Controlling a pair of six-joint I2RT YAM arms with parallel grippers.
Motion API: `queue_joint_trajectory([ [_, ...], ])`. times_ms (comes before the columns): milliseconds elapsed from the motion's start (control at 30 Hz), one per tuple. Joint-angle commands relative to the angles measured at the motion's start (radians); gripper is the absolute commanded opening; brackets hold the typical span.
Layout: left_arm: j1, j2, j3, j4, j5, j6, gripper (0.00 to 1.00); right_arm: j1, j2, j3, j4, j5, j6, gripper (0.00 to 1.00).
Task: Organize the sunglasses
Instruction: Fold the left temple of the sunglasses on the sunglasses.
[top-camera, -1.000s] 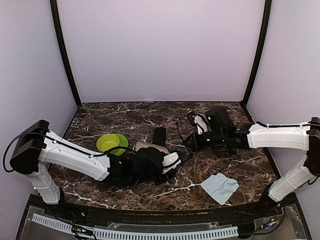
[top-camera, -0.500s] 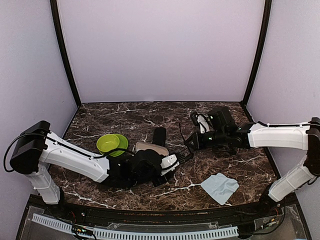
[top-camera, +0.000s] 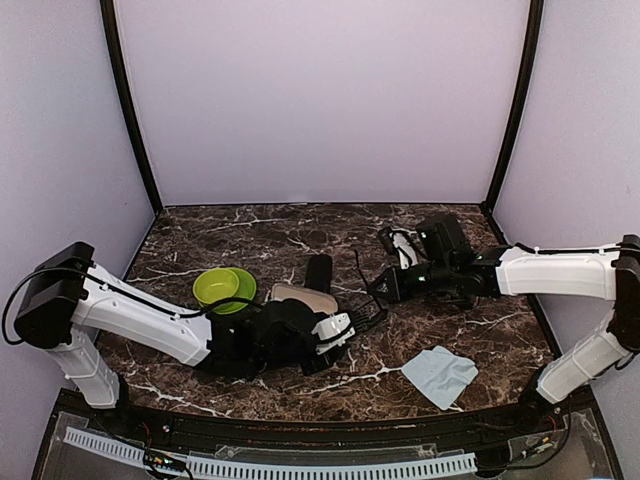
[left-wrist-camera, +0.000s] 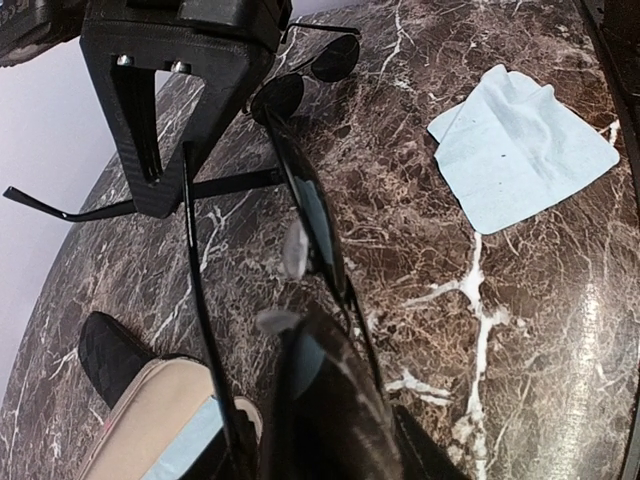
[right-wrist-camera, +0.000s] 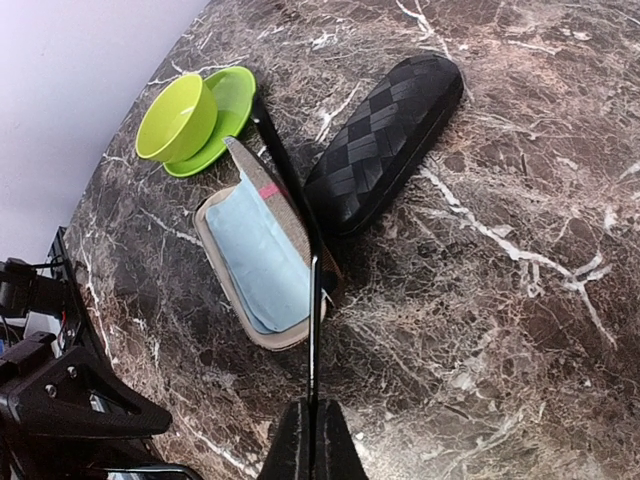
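One pair of sunglasses (left-wrist-camera: 311, 222) with a thin black frame hangs above the table between both grippers; it also shows in the top view (top-camera: 367, 318). My left gripper (left-wrist-camera: 325, 405) is part open around its near lens end. My right gripper (right-wrist-camera: 312, 428) is shut on one slim temple arm (right-wrist-camera: 311, 330), which sticks straight out from its fingertips. In the top view the left gripper (top-camera: 345, 326) and the right gripper (top-camera: 383, 288) sit close together at the table's middle. A second pair with round lenses (left-wrist-camera: 312, 68) lies on the table behind them.
An open beige case (top-camera: 300, 296) holding a light blue cloth (right-wrist-camera: 256, 250) lies just left of the grippers. A closed black woven case (right-wrist-camera: 386, 140) lies behind it. A green bowl on a saucer (top-camera: 223, 288) stands at the left. A loose blue cloth (top-camera: 440, 375) lies front right.
My left gripper has drawn slightly left and nearer with the sunglasses. My right gripper has shifted slightly right, still holding the temple arm.
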Motion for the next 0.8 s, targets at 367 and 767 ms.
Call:
queue_joint_trajectory([
  [367,-0.004,-0.079,-0.067,0.088,-0.043,0.030,0.77,-0.004,0.016,0.014,-0.010,-0.042,-0.084,0.00],
  [767,-0.009,-0.061,0.007,0.042,0.099,0.018,0.91,0.020,0.040,0.021,-0.011,-0.006,-0.077,0.00],
])
